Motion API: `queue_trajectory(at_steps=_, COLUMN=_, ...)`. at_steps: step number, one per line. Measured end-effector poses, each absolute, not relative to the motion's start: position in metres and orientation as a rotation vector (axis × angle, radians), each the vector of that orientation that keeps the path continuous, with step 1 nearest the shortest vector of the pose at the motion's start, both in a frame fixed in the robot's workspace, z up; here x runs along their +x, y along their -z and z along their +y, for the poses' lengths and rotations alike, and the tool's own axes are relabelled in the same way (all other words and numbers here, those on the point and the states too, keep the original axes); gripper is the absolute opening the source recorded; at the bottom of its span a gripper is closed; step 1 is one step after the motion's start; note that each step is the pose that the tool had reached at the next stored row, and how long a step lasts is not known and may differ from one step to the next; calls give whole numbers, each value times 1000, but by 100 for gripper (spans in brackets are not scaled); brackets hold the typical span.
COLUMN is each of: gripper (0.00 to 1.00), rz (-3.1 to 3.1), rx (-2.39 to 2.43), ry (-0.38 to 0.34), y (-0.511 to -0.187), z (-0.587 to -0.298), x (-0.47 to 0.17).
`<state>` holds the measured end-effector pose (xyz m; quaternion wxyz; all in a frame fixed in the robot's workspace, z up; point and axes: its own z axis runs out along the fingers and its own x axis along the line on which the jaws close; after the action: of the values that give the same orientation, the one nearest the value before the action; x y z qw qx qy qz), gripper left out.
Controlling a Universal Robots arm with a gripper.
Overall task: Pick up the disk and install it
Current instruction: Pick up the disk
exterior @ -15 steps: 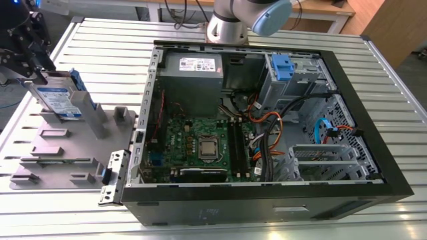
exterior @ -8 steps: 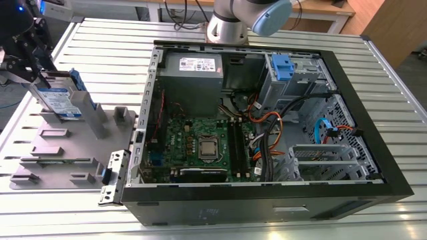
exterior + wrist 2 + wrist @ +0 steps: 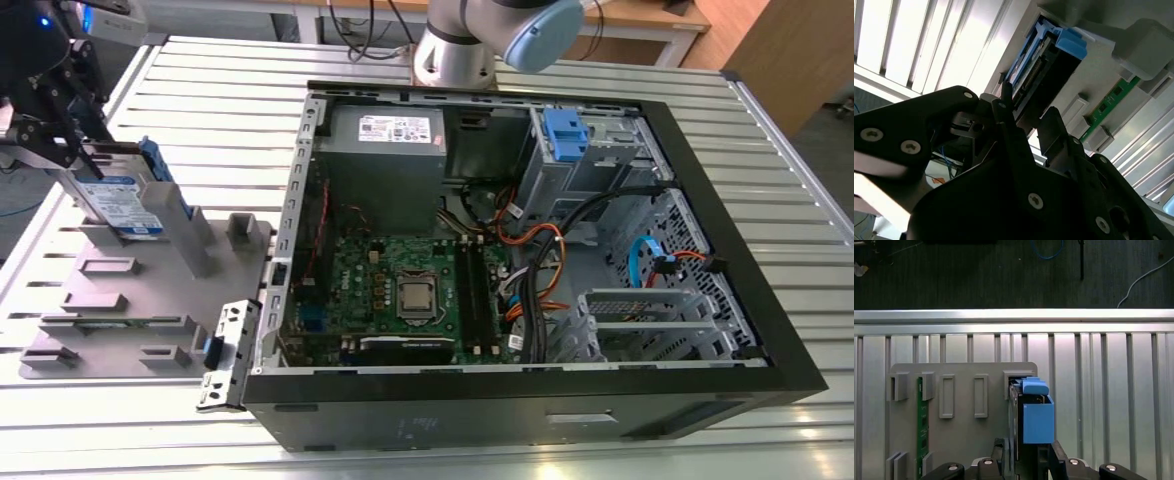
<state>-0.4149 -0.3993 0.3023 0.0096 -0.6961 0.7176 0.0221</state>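
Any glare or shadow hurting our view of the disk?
Exterior view: disk evenly lit; table slats glare toward the picture's bottom. Second wrist view: slats blown out white, gripper near black, disk's face in shadow. First wrist view: bright band along the table edge, dark floor beyond, disk's blue rail well lit.

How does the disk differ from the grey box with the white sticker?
The disk stands on edge in the fixture outside the case; the box sits inside it. The disk is much smaller than the box. The disk has blue rails and a blue-and-white label; the box a white sticker. Both are rectangular metal.
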Motion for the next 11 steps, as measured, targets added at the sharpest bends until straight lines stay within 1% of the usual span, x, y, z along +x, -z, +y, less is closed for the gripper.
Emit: queue_trajectory(at_steps=11, gripper=47, rz=2226, rx=-2189, ry=-69, y=-302, z=-399, x=-415)
